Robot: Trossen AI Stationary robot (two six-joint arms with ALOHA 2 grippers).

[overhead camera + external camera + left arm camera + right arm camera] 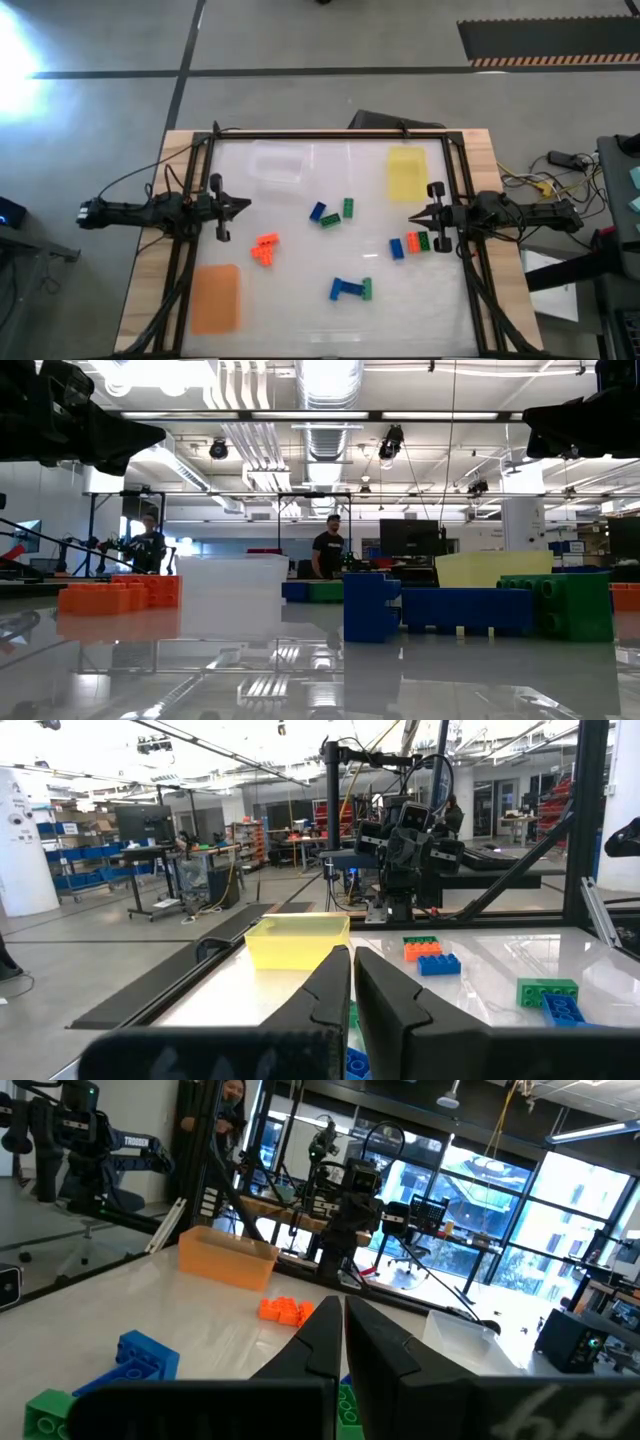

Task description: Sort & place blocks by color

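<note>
Table (300, 310) with a white top holds three bins: an orange bin (215, 297) near the left arm, a yellow bin (406, 171) near the right arm, a clear bin (276, 165) across from the orange one. Left gripper (246, 206) and right gripper (413, 218) hang at opposite edges, each with fingers pressed together, holding nothing. Blocks lie scattered between them: orange blocks (265, 249), a blue-and-green pair (350, 289), a blue block (317, 212) beside green blocks (338, 214), and a blue, orange and green row (411, 243) just beside the right gripper.

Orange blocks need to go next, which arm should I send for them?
Left, probably. The orange blocks lie on the left half of the table, just past the left gripper, and the orange bin is on that side too. The right gripper waits at the far edge, across the other blocks.
</note>
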